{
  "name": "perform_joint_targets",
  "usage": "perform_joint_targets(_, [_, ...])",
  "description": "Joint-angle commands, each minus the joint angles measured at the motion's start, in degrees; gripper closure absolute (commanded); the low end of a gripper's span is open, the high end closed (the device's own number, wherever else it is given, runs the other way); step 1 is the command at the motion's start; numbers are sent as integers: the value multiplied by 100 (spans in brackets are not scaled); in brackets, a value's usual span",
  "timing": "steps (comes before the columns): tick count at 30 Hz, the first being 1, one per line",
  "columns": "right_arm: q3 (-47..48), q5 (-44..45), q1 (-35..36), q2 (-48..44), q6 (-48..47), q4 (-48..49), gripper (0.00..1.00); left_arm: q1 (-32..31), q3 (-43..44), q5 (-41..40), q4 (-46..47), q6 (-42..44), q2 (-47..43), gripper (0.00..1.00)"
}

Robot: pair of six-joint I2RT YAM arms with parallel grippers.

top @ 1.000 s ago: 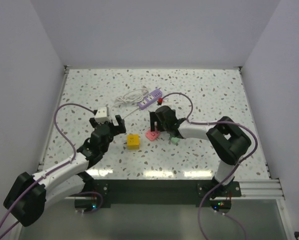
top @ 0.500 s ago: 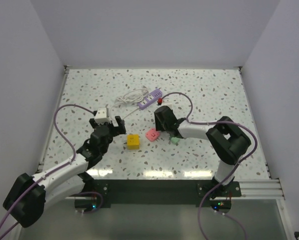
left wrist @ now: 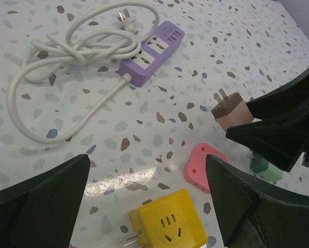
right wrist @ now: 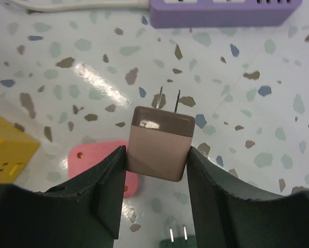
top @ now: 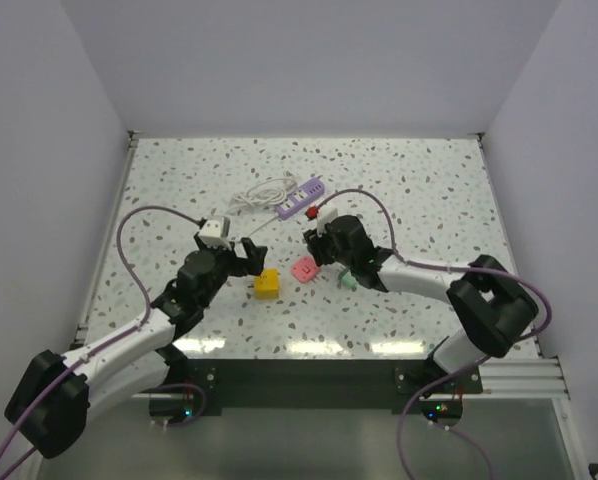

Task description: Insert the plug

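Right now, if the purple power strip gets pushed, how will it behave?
The purple power strip looks like a rigid, flat plastic bar, so it would probably slide rather than roll or tip. Its white cord lies in loose loops, so it is likely floppy and may drag behind, turning the strip.

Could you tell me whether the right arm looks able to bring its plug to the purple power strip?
Probably yes: the right tool grips the brown plug, prongs facing the purple power strip, with only bare table between them.
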Motion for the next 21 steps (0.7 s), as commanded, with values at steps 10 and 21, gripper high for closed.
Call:
perform_joint_targets(10, [-390, -2442, 260, -1670, -1354, 308, 70, -13, 573, 2044, 459, -330, 397, 5])
perform_joint_targets(21, [-285, -2433, 621, -1662, -1548, 18, 71, -13, 450, 2889, 1093, -770, 556, 8])
